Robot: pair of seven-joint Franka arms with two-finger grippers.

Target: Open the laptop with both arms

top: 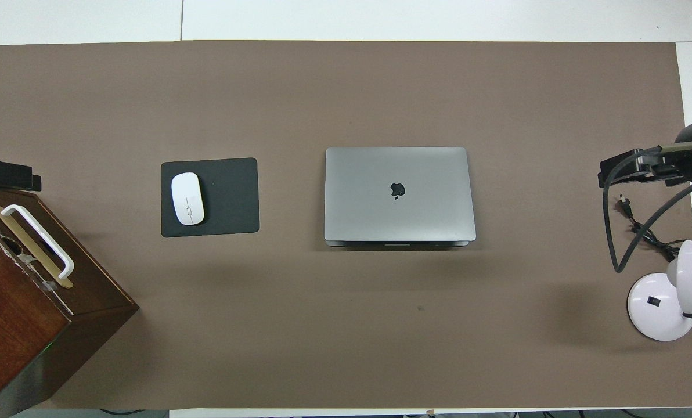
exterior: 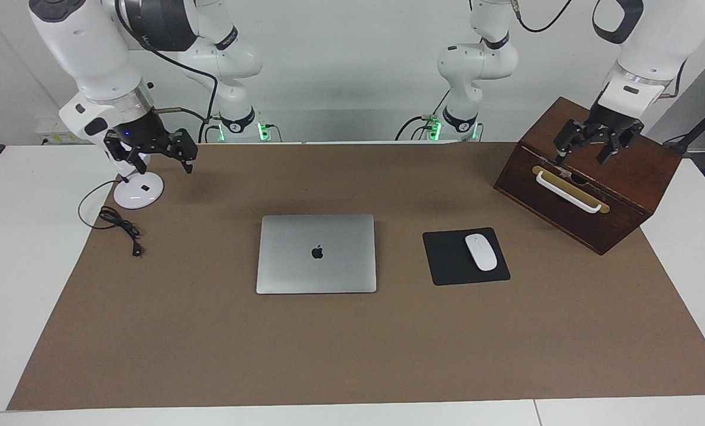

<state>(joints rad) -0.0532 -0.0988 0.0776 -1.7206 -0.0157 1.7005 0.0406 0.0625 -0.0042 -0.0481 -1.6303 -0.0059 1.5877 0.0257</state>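
Left tool spread, empty, over wooden box; right tool likewise spread, empty.

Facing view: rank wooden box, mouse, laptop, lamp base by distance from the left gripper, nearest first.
Measured from the left gripper, open over the box:
1. wooden box, directly under it at the left arm's end.
2. mouse, on the black pad beside the laptop.
3. laptop, closed, mid-table.
4. lamp base, at the right arm's end, below the right gripper.

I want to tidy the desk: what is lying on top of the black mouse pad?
A white mouse lies on the mouse pad, toward its wooden box side. The rest of the pad is bare. What is under the mouse cannot be seen.
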